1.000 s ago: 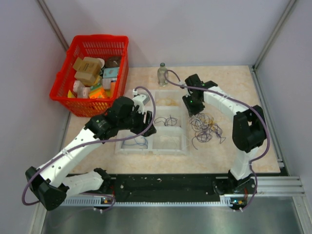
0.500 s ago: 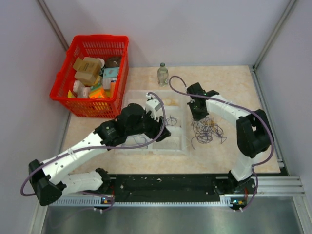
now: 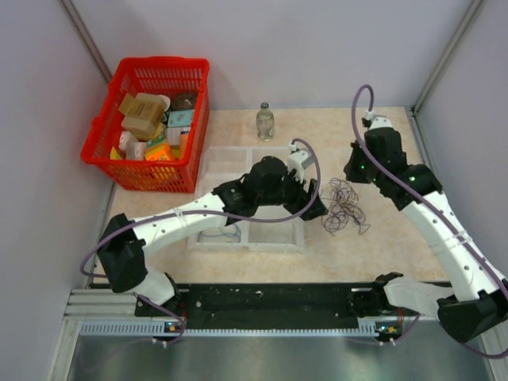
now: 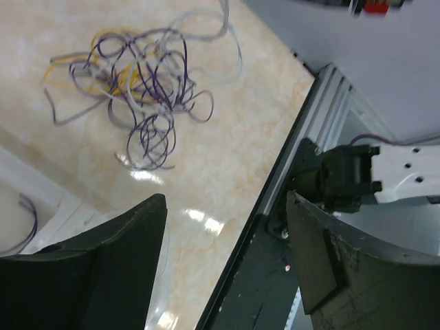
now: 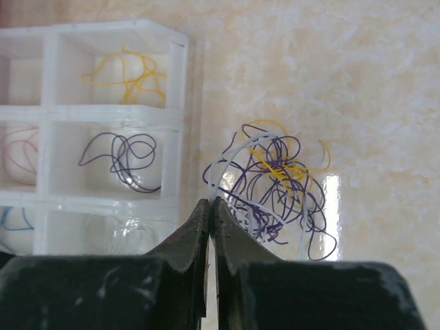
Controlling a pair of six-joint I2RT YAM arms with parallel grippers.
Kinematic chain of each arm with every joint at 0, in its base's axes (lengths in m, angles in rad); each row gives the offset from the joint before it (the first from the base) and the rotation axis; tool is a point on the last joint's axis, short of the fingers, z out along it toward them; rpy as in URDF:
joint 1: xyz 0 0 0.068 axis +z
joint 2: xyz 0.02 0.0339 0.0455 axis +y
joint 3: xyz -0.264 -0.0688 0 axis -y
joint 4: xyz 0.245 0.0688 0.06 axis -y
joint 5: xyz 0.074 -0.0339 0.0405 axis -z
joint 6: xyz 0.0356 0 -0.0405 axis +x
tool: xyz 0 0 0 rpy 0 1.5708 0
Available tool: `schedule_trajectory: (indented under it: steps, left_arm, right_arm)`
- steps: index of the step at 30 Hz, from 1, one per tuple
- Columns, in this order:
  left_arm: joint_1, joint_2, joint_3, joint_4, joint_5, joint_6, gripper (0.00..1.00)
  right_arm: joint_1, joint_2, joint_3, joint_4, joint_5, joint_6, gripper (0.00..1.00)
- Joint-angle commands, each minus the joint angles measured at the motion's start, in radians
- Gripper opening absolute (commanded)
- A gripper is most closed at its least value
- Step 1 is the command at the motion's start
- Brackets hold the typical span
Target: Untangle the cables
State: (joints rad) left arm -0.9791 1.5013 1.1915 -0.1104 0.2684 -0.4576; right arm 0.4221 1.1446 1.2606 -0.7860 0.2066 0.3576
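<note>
Top view first: the cables (image 3: 343, 206) sit in one loose bunch on the table (image 3: 402, 114), just right of the tray (image 3: 266, 234) and between the two arms. The left gripper (image 3: 311, 208) reaches over the tray's right end and hangs beside the bunch's left edge. On its wrist view the left gripper (image 4: 225, 203) has its jaws spread wide with nothing between them, and the cables (image 4: 141, 82) are ahead of it, not touched. The right gripper (image 3: 355, 171) is off to the far side. From its own camera the right gripper (image 5: 211, 206) has its jaws pressed flat together, with a whitish strand pinched between them, and the cables (image 5: 271, 185) lie just beyond the tips. Single strands already lie in some tray (image 5: 182, 124) compartments: yellow in one, purple in another. As for handling, these wires look hair-thin and nearly weightless, soft but springy, and hooked through one another, so I'd expect a tug on one to drag the whole bunch. The best hold looks like a loop standing clear of the mass, such as the purple one at the near edge on the left wrist view. Pinch it right at the fingertips and pull slowly while the other arm pins the bunch.
</note>
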Motion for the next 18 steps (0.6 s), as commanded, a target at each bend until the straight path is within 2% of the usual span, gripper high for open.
schedule_trajectory:
  steps: [1,6,9,14,18]
  left_arm:
    - [-0.007,0.049,0.120,0.233,0.072,-0.053,0.75]
    - [-0.020,0.149,0.195,0.357,0.049,-0.095,0.75]
    - [-0.020,0.226,0.262,0.359,0.066,-0.104,0.71]
    - [-0.020,0.275,0.299,0.365,0.057,-0.099,0.60]
    - [-0.027,0.292,0.318,0.379,0.063,-0.078,0.46]
  right_arm:
    - [-0.040,-0.086,0.029,-0.056,-0.079,0.153,0.00]
    - [-0.063,-0.109,0.069,-0.116,-0.101,0.276,0.00]
    - [-0.069,-0.117,0.088,-0.134,-0.099,0.325,0.00]
    - [-0.075,-0.140,0.097,-0.148,-0.104,0.391,0.00]
    - [-0.086,-0.155,0.105,-0.148,-0.116,0.438,0.00]
